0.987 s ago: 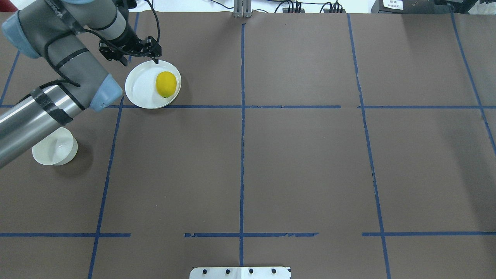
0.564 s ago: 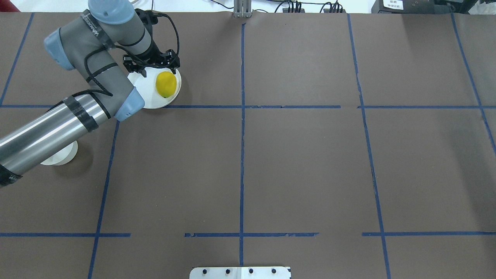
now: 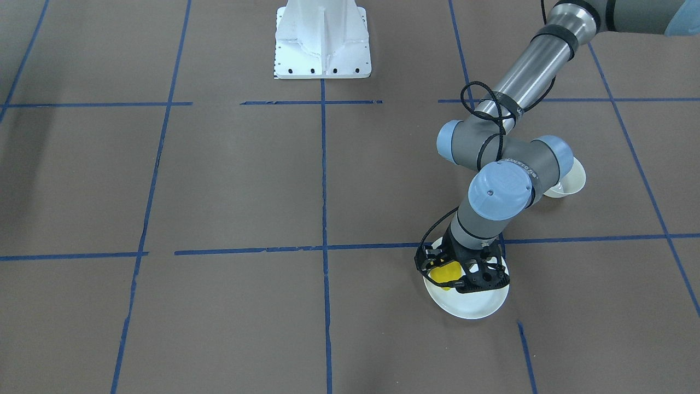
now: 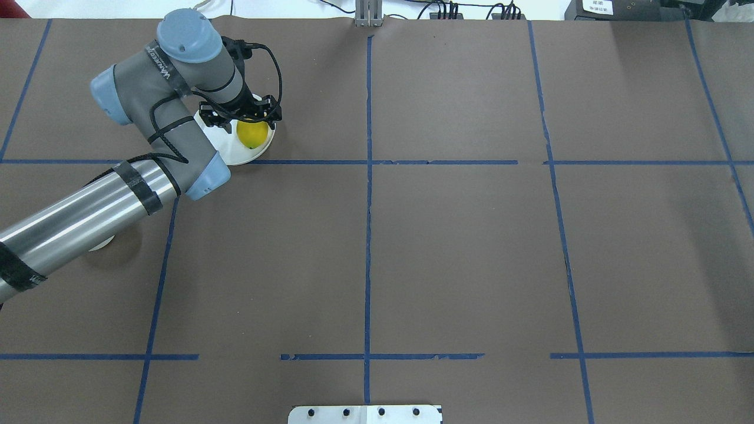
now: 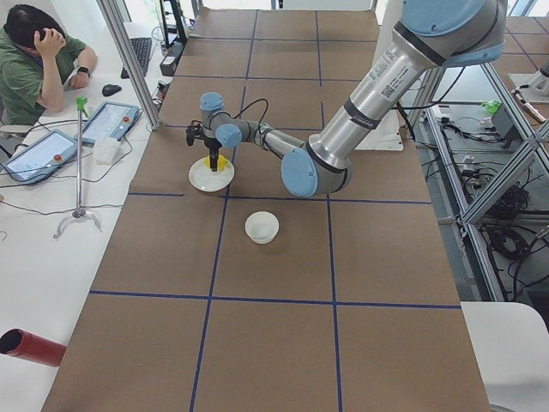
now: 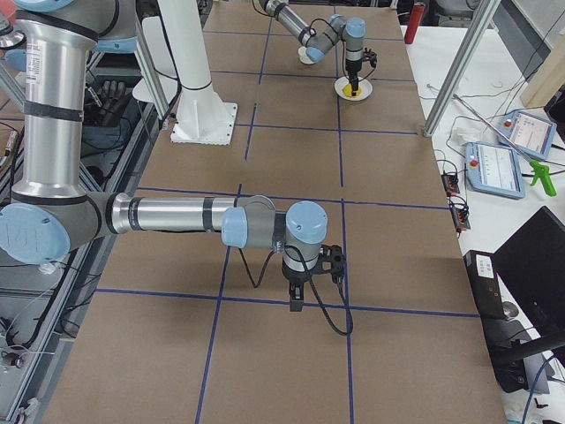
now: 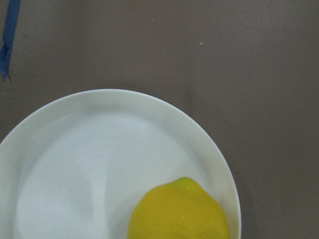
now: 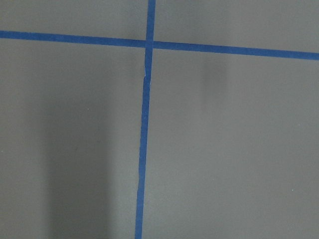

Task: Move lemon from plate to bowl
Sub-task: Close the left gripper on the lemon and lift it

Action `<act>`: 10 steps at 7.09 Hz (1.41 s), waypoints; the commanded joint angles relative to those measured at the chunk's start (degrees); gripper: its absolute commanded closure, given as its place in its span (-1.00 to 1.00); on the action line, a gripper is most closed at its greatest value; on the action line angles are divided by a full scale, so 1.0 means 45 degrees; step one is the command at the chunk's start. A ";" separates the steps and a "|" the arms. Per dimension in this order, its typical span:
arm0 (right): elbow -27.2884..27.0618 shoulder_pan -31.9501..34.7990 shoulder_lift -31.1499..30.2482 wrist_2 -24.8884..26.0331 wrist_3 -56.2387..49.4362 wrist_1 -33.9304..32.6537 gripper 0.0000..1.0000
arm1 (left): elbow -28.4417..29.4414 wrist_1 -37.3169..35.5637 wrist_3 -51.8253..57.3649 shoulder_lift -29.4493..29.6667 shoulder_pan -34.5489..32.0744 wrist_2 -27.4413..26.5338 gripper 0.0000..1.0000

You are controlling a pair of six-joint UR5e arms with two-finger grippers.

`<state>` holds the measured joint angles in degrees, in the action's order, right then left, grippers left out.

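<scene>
The yellow lemon [image 4: 252, 136] lies on the right half of the flat white plate [image 4: 234, 154]. My left gripper [image 4: 246, 120] is open and hangs just over the lemon's far end, with a finger on either side. From the front the lemon [image 3: 444, 272] shows between the black fingers [image 3: 481, 276] over the plate [image 3: 470, 307]. The left wrist view shows the lemon's top [image 7: 179, 211] and the plate [image 7: 75, 164]. The off-white bowl [image 3: 571, 183] stands apart, mostly hidden under my left arm; only a sliver of the bowl [image 4: 101, 242] shows overhead. My right gripper [image 6: 297, 299] shows only from the side; I cannot tell its state.
Brown table cover with blue tape lines [image 4: 367, 176]. The robot's white base [image 3: 321, 38] stands at the table's near middle. My left forearm [image 4: 88, 206] lies across the table's left part, over the bowl. An operator [image 5: 34, 60] sits beyond the far end.
My left arm has swung right and toward the robot, bringing the open gripper from the plate's far rim to over the lemon. The arm now covers most of the bowl.
</scene>
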<state>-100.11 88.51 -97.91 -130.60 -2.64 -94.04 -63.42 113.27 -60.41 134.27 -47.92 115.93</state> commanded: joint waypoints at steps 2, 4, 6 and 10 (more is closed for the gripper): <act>0.0000 0.0000 0.0000 0.0000 0.0000 0.0000 -1.00 | 0.0050 0.0063 0.0026 0.0006 -0.0015 0.0116 0.53; 0.0000 0.0000 0.0000 0.0000 0.0000 0.0000 -1.00 | -0.0048 -0.0132 0.0143 -0.0013 -0.0344 0.0465 0.56; 0.0000 0.0000 0.0000 0.0000 0.0000 0.0000 -1.00 | -0.0902 -0.1042 0.0976 -0.0247 -0.1319 0.1190 0.56; 0.0000 0.0000 0.0000 0.0000 0.0000 0.0000 -1.00 | -0.7728 -0.5419 0.5755 -0.3986 -0.2902 0.1191 0.54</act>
<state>-100.11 88.51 -97.91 -130.61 -2.64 -94.04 -89.07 93.98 -41.87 122.42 -58.92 121.30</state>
